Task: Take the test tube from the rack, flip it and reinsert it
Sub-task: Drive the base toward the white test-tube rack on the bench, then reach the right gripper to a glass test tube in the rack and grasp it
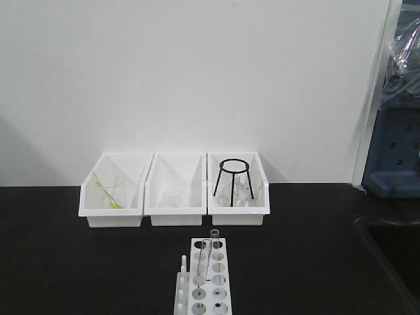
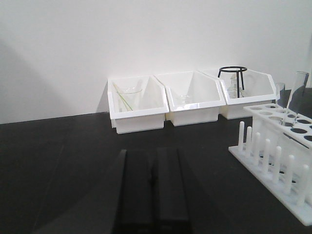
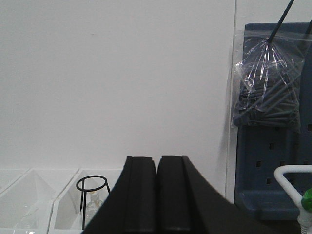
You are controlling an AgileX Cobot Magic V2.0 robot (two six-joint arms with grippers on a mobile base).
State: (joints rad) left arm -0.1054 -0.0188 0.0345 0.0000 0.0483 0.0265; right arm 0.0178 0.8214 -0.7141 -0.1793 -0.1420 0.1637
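Black tabletop (image 1: 65, 262) bears bins (image 1: 174, 216) behind the rack (image 1: 209, 302); left claw (image 2: 153, 158) and right claw (image 3: 157, 165) pressed together.

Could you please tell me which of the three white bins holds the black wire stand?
The bin at the right end of the row, seen from the front: the black stand rises from it, while the other two hold no stand.

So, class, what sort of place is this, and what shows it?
Probably a chemistry lab: a test tube in a white rack, a black tripod stand and a clear beaker in white bins.
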